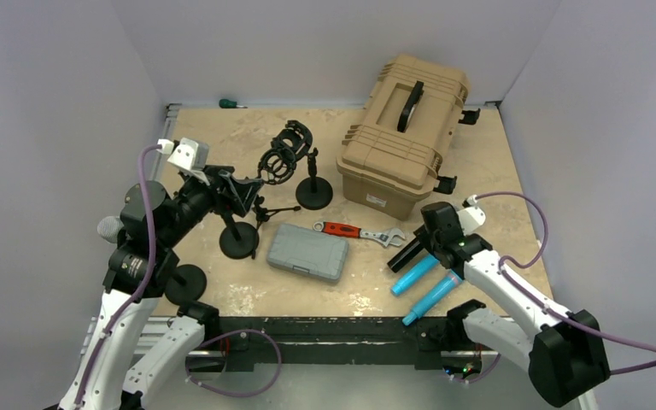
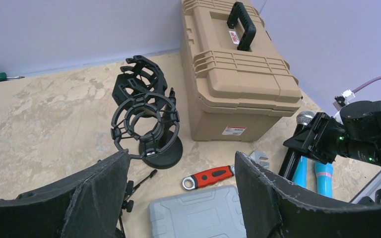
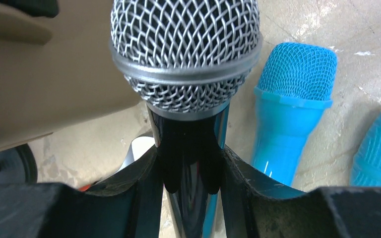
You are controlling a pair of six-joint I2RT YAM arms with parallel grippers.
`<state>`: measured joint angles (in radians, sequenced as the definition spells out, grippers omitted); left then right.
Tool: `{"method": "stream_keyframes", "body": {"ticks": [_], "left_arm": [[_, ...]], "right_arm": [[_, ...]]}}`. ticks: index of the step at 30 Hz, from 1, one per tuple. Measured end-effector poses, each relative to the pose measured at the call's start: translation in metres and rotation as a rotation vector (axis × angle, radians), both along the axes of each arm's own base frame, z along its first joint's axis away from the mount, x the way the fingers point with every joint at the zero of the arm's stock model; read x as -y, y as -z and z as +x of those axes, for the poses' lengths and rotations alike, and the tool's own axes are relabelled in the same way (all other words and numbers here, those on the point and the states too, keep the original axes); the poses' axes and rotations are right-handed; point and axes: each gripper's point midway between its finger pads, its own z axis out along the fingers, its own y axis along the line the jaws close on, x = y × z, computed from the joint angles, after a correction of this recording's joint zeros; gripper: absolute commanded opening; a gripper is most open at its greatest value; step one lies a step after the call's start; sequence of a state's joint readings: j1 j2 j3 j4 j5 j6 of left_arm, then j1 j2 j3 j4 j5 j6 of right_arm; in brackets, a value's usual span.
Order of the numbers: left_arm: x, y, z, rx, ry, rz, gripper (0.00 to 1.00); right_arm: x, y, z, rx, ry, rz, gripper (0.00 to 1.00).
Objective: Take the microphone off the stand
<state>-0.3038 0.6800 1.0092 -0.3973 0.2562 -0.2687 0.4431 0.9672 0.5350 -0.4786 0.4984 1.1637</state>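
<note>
While I watch from behind the two arms, the tan case (image 1: 406, 132) at the back right of the table serves as my landmark. Just in front of its near right corner, the right claw (image 1: 417, 249) is partly closed, with both fingers pressed against the glossy black handle of a microphone (image 3: 186, 44) just below its silver mesh head. The microphone is clear of every stand, and it slants with its head raised toward the case. I cannot tell whether its tail touches the table. Directly beside it, further from the case, two bright blue microphones (image 1: 427, 286) lie flat on the table, side by side. To the left of the case stands a shock-mount stand (image 1: 312, 175), with a black round base and two empty ring cradles on top. Further left and nearer to me is a second stand (image 1: 237, 239), a plain pole on a round black base. The left claw (image 1: 246, 195) hovers near the top of that pole, with its fingers spread wide and nothing between them. In front of the case, toward me, a wrench (image 1: 359, 232) with a red handle lies on the table. A closed grey plastic box (image 1: 307, 253) lies just to the left of the wrench. Far to the left of the case, against the back wall, lies a screwdriver (image 1: 231, 103) with a green handle.
</note>
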Motion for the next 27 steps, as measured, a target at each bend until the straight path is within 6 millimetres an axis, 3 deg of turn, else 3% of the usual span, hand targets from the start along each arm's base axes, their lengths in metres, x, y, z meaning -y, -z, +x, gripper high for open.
{"method": "stream_keyframes", "body": {"ticks": [7,13,19,23,27], "left_arm": [[0.003,0.001,-0.001,0.004,0.013,-0.001,0.75],[0.009,0.003,-0.004,0.009,0.038,0.006,0.75],[0.011,0.007,-0.005,0.012,0.051,0.025,0.75],[0.011,0.007,-0.005,0.013,0.051,0.027,0.75],[0.011,0.007,-0.004,0.012,0.051,0.029,0.75]], "right_arm": [[-0.001,0.014,0.009,-0.015,-0.020,0.032,0.12],[-0.009,0.023,0.014,-0.023,-0.041,0.059,0.38],[-0.010,0.027,0.013,-0.023,-0.055,0.063,0.49],[-0.009,0.027,0.011,-0.014,-0.061,0.062,0.66],[-0.010,0.020,0.012,0.012,-0.067,0.068,0.72]]}}
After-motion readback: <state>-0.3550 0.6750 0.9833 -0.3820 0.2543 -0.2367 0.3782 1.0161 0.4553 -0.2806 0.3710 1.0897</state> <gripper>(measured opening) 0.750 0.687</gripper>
